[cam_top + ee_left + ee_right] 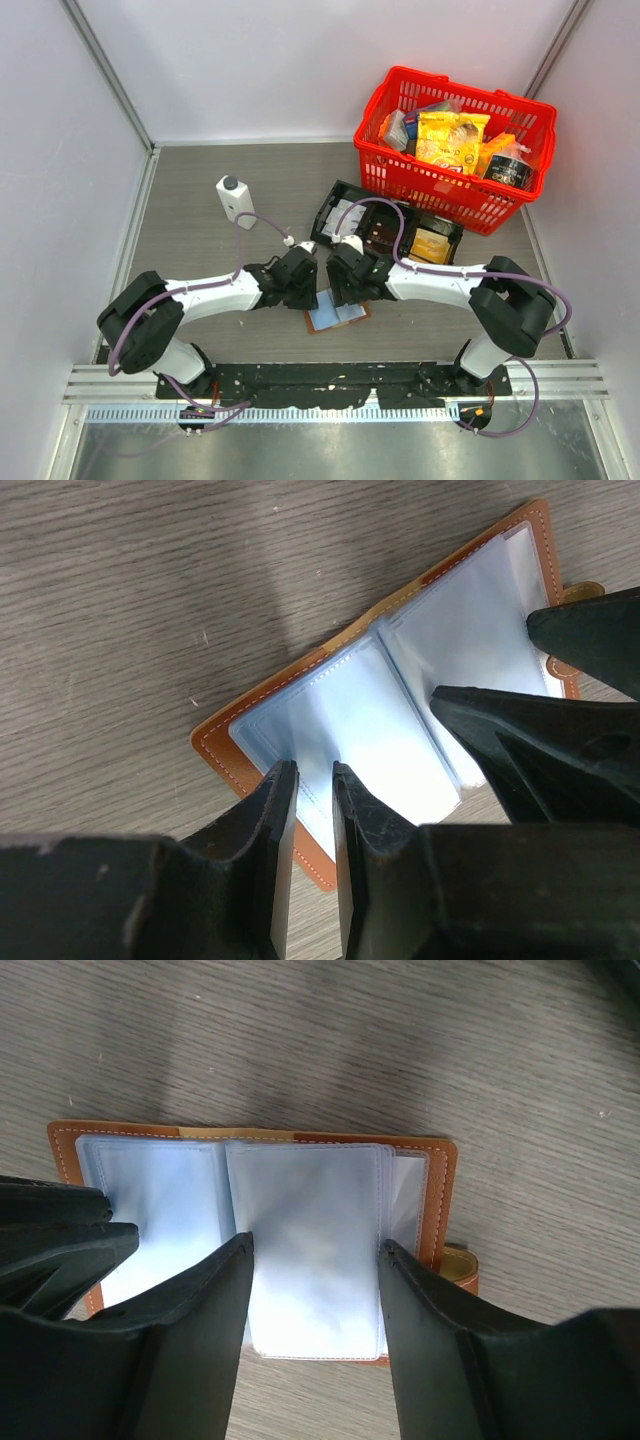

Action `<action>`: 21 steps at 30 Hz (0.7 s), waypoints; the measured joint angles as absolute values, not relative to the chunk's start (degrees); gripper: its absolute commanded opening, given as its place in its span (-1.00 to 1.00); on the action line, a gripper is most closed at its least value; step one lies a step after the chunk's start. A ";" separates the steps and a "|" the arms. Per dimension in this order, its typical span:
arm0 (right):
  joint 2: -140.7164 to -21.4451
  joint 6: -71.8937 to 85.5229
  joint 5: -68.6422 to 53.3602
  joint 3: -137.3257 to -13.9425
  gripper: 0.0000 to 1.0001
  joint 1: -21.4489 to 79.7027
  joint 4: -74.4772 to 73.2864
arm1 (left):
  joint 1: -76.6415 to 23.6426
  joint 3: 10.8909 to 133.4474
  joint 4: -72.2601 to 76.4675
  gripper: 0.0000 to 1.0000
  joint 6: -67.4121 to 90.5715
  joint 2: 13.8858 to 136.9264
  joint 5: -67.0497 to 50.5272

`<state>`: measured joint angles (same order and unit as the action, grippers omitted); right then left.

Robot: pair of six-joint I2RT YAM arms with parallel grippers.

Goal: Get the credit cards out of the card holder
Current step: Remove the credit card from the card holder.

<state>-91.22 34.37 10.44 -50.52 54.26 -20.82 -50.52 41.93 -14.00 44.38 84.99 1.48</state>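
The brown card holder [338, 316] lies open and flat on the table between my two grippers, its pale bluish pockets facing up. It also shows in the left wrist view [380, 705] and the right wrist view [300, 1210]. I cannot make out separate credit cards within the pockets. My left gripper [312, 772] hangs over the holder's left page edge; its jaws stand a narrow gap apart with nothing between them. My right gripper [315, 1245] is open, its fingers straddling the right stack of pockets near the side tab [458, 1265]. Both grippers [312, 290] [347, 288] are close together.
A black compartment tray [352, 200] with a gold packet [432, 243] lies just behind the grippers. A red basket [440, 195] of packets stands at the back right. A white bottle-like object [235, 200] stands at the back left.
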 measured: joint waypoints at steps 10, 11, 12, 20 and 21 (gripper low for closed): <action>-89.60 34.41 1.17 -49.39 -0.24 53.52 -20.10 | -50.50 40.93 -13.67 -0.56 45.23 84.23 1.50; -89.52 34.57 0.19 -49.39 -0.24 53.54 -20.03 | -50.50 40.75 -13.67 -0.56 45.32 83.99 1.52; -89.36 34.74 -0.82 -49.39 -0.24 53.56 -19.90 | -50.50 40.60 -13.65 -0.57 45.52 83.85 1.58; -85.45 36.47 -7.55 -49.58 -0.24 54.11 -16.56 | -50.50 38.63 -13.78 -0.58 46.33 81.38 3.99; -85.21 36.82 -8.71 -49.89 -0.23 54.30 -15.14 | -50.50 38.15 -13.80 -0.57 46.44 80.75 4.49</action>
<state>-85.21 36.82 -8.71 -49.89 54.30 -15.14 -50.50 38.15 -13.80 46.44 80.75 4.49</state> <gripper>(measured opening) 0.380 0.211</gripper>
